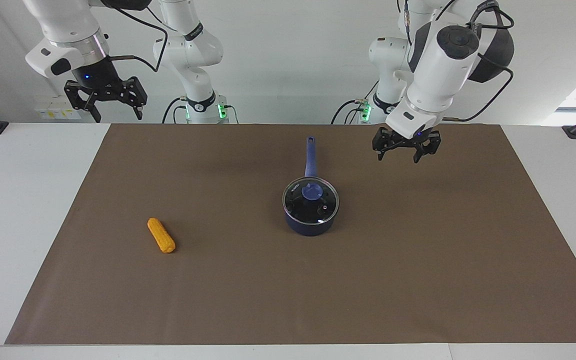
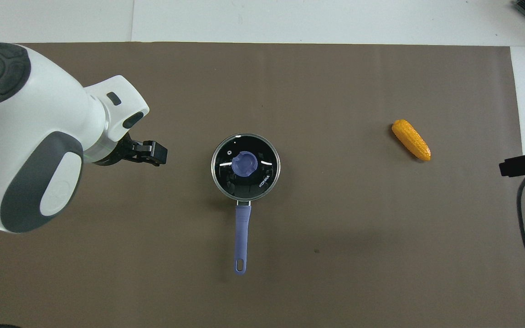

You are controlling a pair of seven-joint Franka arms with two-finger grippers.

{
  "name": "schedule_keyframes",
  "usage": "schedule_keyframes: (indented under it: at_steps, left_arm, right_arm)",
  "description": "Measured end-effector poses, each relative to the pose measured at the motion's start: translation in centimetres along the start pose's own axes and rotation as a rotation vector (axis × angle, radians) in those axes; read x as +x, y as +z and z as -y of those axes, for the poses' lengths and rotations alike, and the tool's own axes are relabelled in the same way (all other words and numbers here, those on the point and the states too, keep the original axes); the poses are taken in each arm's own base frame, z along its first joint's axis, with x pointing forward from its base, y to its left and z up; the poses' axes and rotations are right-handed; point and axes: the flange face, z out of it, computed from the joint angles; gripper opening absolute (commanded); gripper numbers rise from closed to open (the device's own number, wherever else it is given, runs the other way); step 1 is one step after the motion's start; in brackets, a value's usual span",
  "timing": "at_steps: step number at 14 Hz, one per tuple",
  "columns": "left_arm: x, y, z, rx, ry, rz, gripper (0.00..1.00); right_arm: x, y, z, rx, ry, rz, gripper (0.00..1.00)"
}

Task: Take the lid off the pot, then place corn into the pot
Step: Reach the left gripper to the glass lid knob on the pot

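Lid [image 1: 311, 198] sits flat on the pot [image 1: 310, 224], its metal rim matching the pot's mouth and its blue knob [image 1: 311, 191] at the centre. The pot stands near the middle of the brown mat [image 1: 418, 280], with its long blue handle [image 1: 310, 156] pointing straight toward my two bases.

My left gripper [image 1: 406, 150] hangs in the air over bare mat, toward my left arm's end of the table from the pot and clear of it; nothing touches the lid or the handle. Its fingers are spread apart and hold nothing. In the overhead view only its dark tip [image 2: 151, 153] shows past my white wrist, level with the lid and well apart from its rim.

Corn [image 1: 161, 235] lies on the mat toward my right arm's end of the table, well apart from the pot and a little farther from my bases than the pot is. It rests on its side, slanted, with one end turned more toward the pot.

My right gripper [image 1: 109, 99] waits high over the edge of the mat at my right arm's end, well apart from the corn. Its fingers are also apart and empty. In the overhead view just a dark piece of it [image 2: 524, 162] shows at the frame's edge, past the corn.
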Motion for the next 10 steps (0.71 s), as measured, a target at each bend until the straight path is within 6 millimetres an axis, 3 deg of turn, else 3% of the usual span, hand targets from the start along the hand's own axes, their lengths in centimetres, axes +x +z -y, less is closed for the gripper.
schedule_keyframes:
  at_steps: [4, 10]
  left_arm:
    - [0.3, 2.1, -3.5, 0.007, -0.029, 0.009, 1.0]
    - [1.2, 8.1, -10.7, 0.047, -0.104, 0.016, 1.0]
  right_arm:
    - [0.0, 0.0, 0.0, 0.0, 0.0, 0.0, 1.0]
    - [0.0, 0.0, 0.0, 0.0, 0.0, 0.0, 1.0]
